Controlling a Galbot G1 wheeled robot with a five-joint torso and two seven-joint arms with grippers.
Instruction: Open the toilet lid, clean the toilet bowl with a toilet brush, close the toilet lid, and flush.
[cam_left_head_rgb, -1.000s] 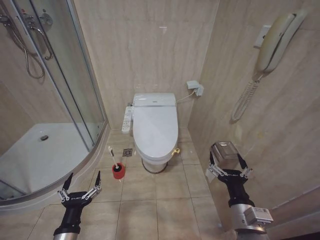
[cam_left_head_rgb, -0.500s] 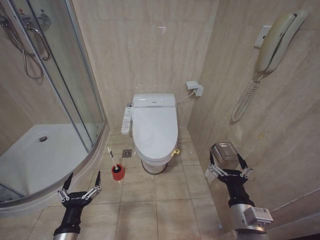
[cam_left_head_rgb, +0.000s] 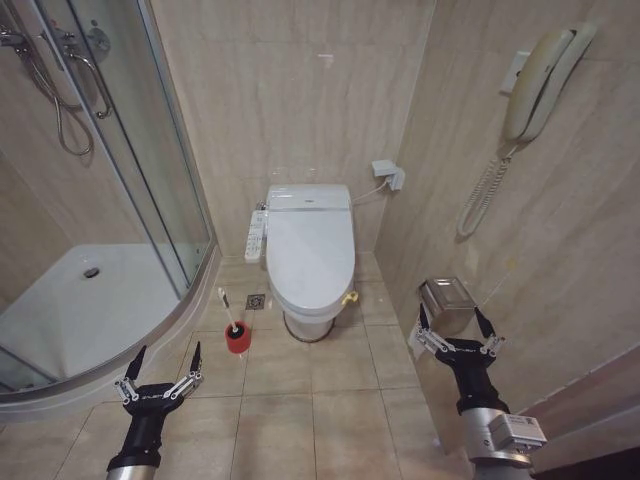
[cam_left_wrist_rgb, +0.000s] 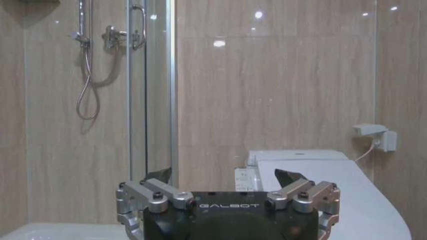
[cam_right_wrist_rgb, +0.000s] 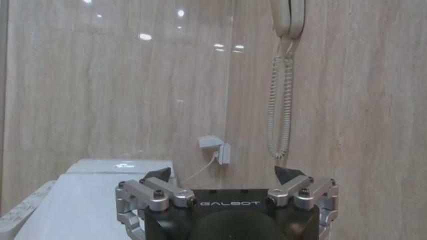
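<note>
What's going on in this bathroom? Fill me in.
Nothing is being handled at the moment. The robot faces the toilet with the toilet lid shut over the bowl. The toilet brush stands in its red holder on the floor tiles, to the robot's left of the toilet. The left gripper and right gripper both hang low in front of the robot, jaws open and empty, well short of the toilet.
</note>
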